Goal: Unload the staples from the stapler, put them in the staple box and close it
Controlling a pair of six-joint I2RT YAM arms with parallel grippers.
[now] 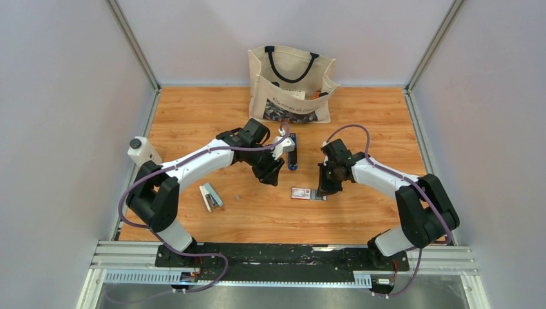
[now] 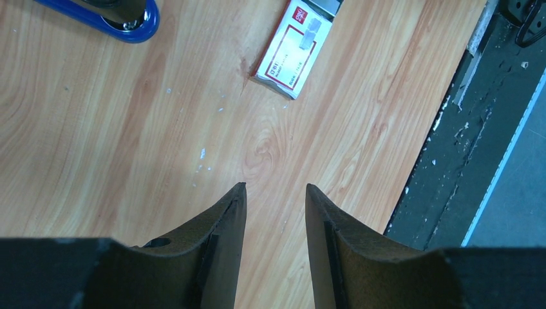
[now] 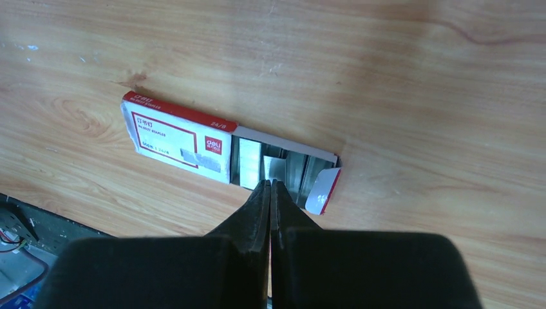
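From above, a pale stapler (image 1: 210, 196) lies far left on the surface (image 1: 193, 116), a detail neither wrist view catches. The left claw (image 2: 275, 190) hangs half open over bare wood, holding nothing. The blue stapler (image 1: 293, 154) lies just beside it, toward the tote bag (image 1: 291, 84). The left wrist view shows only the stapler's rounded end at its top edge. Right of there, the red-and-white box (image 3: 177, 136) lies with its tray slid out. Only the right wrist view shows grey staples (image 3: 278, 167) inside. The right claw (image 3: 270, 187) is closed, with its tips at the tray's near rim. Open wood surrounds the box, and the surface's dark front edge runs close by.
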